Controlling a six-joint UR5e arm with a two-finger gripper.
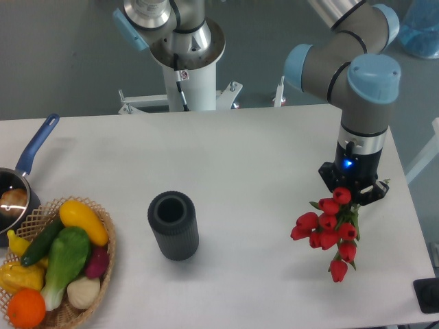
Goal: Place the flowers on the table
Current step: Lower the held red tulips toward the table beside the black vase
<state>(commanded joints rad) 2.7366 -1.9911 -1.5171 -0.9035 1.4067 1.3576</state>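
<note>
Table (240, 157): white, matte, fills most of the view; carries all items listed below.
Arm (357, 62): grey with pale blue joint caps, reaching down over the right side of the table; blue indicator lit on the wrist.
Basket (103, 264): wicker, at the lower left corner; holds a yellow squash, green vegetables, an orange and other produce.
Vase (173, 225): dark grey ribbed cylinder, upright, mouth open, standing left of centre; well apart from the flowers.
Pan (20, 185): blue-handled, at the left edge just behind the basket, partly cut off.
Flowers (329, 229): red tulips, at the right side of the table, directly beneath the gripper, blooms hanging downward; contact with the tabletop cannot be told.
Gripper (353, 193): black, pointing down, jaws closed on the top end of the bunch, stems largely hidden.
</note>
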